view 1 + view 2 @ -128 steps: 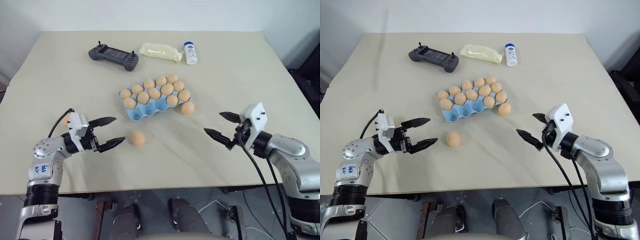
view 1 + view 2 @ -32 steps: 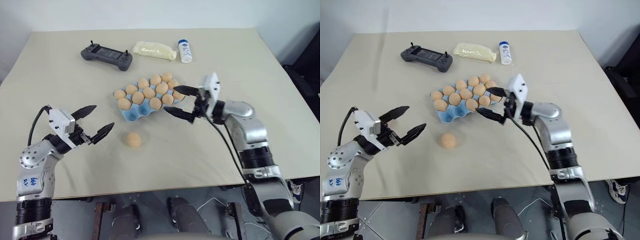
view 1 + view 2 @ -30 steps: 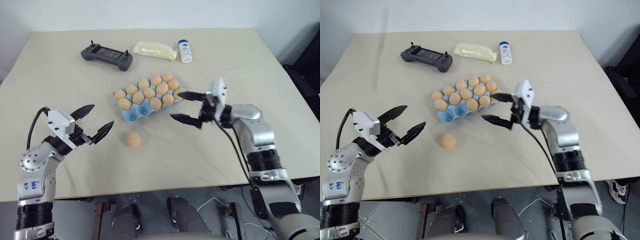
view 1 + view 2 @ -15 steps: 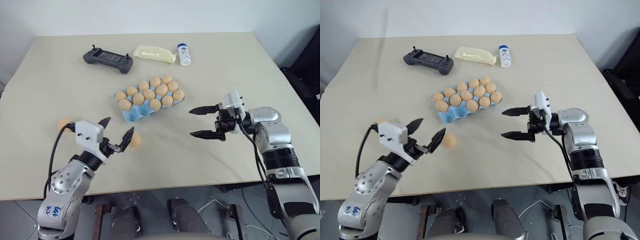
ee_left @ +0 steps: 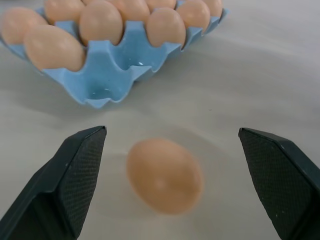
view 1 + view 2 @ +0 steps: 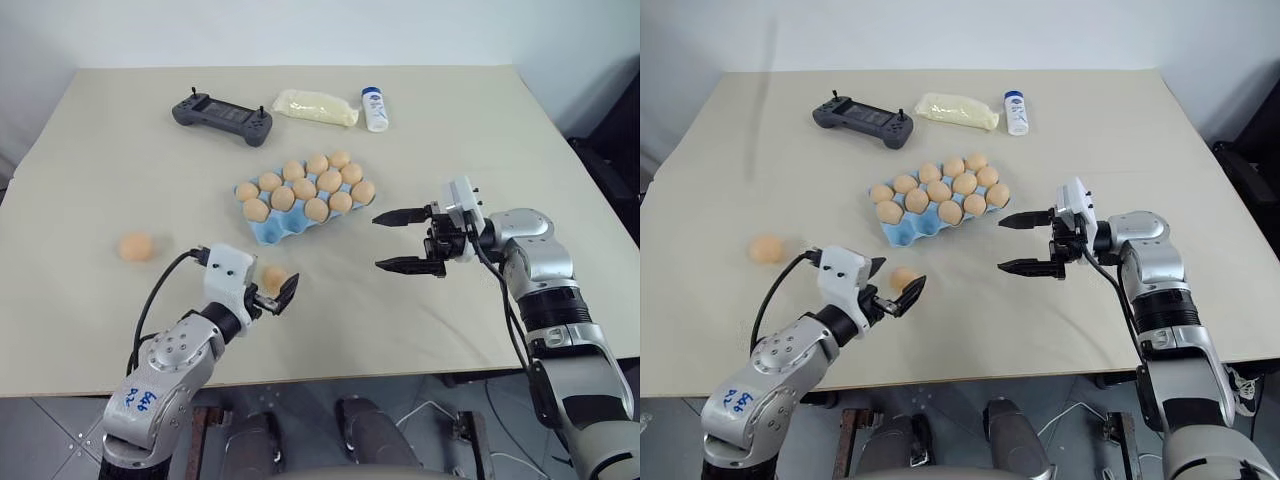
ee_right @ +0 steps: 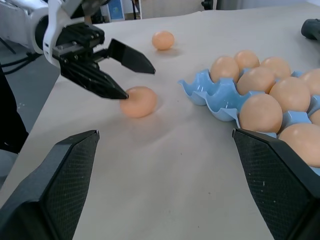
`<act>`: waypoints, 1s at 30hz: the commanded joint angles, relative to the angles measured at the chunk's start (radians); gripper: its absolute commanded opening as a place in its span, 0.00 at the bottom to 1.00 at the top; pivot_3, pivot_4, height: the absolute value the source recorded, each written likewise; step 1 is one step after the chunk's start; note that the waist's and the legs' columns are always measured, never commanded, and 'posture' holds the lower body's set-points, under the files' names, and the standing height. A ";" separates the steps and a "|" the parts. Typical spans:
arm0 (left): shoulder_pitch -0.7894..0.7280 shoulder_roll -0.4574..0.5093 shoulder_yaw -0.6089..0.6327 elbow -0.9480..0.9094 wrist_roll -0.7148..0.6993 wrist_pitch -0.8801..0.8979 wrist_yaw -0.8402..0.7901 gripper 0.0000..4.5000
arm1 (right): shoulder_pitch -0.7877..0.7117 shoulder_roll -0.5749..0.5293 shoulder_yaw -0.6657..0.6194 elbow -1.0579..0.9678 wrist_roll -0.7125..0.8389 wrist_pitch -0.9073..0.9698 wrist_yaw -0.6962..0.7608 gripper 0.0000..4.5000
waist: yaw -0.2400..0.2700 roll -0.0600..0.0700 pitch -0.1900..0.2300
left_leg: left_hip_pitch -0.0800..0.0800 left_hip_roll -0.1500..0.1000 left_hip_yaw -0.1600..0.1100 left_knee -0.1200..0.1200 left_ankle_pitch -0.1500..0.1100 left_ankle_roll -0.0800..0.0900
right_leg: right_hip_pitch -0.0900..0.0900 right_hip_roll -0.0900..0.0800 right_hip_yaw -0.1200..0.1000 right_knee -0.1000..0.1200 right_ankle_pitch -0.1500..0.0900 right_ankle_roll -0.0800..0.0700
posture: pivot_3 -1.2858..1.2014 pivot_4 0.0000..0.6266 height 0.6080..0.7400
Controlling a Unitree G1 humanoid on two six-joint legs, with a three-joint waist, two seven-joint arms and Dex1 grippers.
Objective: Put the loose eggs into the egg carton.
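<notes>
The light-blue egg carton (image 6: 268, 231) sits mid-table, holding several eggs, with the near-left corner cup (image 5: 107, 86) bare. One loose egg (image 6: 902, 277) lies just in front of that cup. My left gripper (image 6: 902, 273) is open and straddles this egg; in the left wrist view the egg (image 5: 164, 175) lies between the fingers, touching neither. A second loose egg (image 6: 133, 246) rests far to the left. My right gripper (image 6: 380, 242) hovers open and empty to the right of the carton, pointing left.
A dark grey controller (image 6: 222, 110), a pale plastic bag (image 6: 316, 105) and a white bottle with a blue cap (image 6: 376, 108) line the far side of the beige table (image 6: 500, 140). Its near edge runs beneath my arms.
My left arm has swung right, so its open fingers now bracket the near egg. The right gripper drew back rightwards from the carton early in the second, then held still.
</notes>
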State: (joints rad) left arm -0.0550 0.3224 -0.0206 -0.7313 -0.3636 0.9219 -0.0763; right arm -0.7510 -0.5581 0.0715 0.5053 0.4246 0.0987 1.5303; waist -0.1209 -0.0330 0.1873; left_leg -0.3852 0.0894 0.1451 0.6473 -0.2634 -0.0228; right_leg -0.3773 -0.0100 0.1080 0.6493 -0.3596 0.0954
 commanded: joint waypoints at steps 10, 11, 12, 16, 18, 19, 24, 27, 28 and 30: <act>-0.106 -0.017 -0.047 0.097 0.014 0.111 -0.022 1.00 | 0.054 -0.035 -0.032 -0.126 0.037 0.030 0.038 0.99 | 0.018 0.000 0.000 | 0.000 -0.001 0.000 0.000 0.000 0.000 | 0.000 0.000 0.000 -0.001 0.000 0.000 | 0.52 0.24 1.00; -0.112 -0.017 -0.052 0.103 0.015 0.115 -0.026 1.00 | 0.058 -0.037 -0.033 -0.133 0.038 0.032 0.035 0.99 | 0.020 0.000 0.000 | 0.000 -0.001 0.000 0.000 0.000 0.000 | 0.000 -0.001 0.000 -0.001 0.000 0.000 | 0.52 0.24 1.00; -0.118 -0.018 -0.055 0.111 0.017 0.117 -0.030 1.00 | 0.061 -0.038 -0.034 -0.138 0.037 0.033 0.031 0.99 | 0.020 0.000 0.000 | 0.000 -0.001 0.000 0.000 0.000 0.000 | 0.000 0.000 0.000 -0.002 0.000 0.000 | 0.52 0.24 1.00; -0.138 -0.020 -0.063 0.136 0.018 0.125 -0.043 0.88 | 0.071 -0.043 -0.039 -0.155 0.036 0.039 0.019 1.00 | 0.026 0.000 0.000 | 0.000 -0.001 0.000 0.000 0.000 0.000 | 0.000 0.000 0.000 -0.002 0.000 0.000 | 0.52 0.24 1.00; -0.140 -0.016 -0.070 0.136 0.018 0.130 -0.050 0.74 | 0.076 -0.044 -0.039 -0.164 0.034 0.043 0.011 1.00 | 0.027 0.000 0.000 | 0.000 -0.001 0.000 0.000 -0.001 -0.001 | 0.000 0.000 0.000 -0.002 0.000 0.000 | 0.52 0.24 1.00; -0.141 -0.017 -0.070 0.136 0.019 0.135 -0.048 0.67 | 0.077 -0.045 -0.040 -0.167 0.033 0.044 0.008 1.00 | 0.029 0.000 0.000 | 0.000 0.000 0.000 0.000 -0.001 -0.001 | 0.000 0.000 0.000 -0.003 0.000 0.000 | 0.52 0.24 1.00; -0.142 -0.011 -0.079 0.125 0.030 0.139 -0.049 0.42 | 0.086 -0.050 -0.045 -0.178 0.029 0.046 -0.002 1.00 | 0.037 0.000 0.000 | 0.000 0.000 0.000 -0.001 -0.001 -0.001 | 0.000 0.000 0.000 -0.004 0.000 0.000 | 0.52 0.24 1.00; -0.151 -0.024 -0.077 0.137 0.069 -0.030 -0.063 0.41 | 0.086 -0.053 -0.050 -0.180 0.028 0.045 -0.009 1.00 | 0.037 0.000 0.000 | 0.000 0.000 0.000 0.000 -0.001 0.000 | 0.001 -0.001 0.000 -0.004 0.000 0.000 | 0.52 0.24 1.00; -0.160 -0.030 -0.075 0.144 0.079 -0.078 -0.067 0.41 | 0.085 -0.053 -0.052 -0.179 0.027 0.043 -0.011 1.00 | 0.038 0.000 0.000 | 0.000 0.000 0.001 0.000 -0.001 0.000 | 0.001 -0.001 0.000 -0.004 0.000 0.000 | 0.52 0.24 1.00; -0.190 -0.031 -0.078 0.157 0.078 -0.082 -0.084 0.41 | 0.084 -0.054 -0.056 -0.178 0.026 0.041 -0.015 1.00 | 0.038 0.000 0.000 | 0.000 0.000 0.001 0.000 -0.001 0.000 | 0.001 -0.001 0.000 -0.004 0.000 0.000 | 0.52 0.24 1.00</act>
State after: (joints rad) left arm -0.2265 0.2922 -0.0980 -0.5683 -0.2931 0.8795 -0.1432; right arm -0.6610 -0.5893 0.0450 0.3563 0.4341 0.1403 1.5114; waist -0.0829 -0.0327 0.1875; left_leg -0.3857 0.0886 0.1458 0.6469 -0.2644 -0.0233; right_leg -0.3764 -0.0108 0.1079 0.6451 -0.3595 0.0954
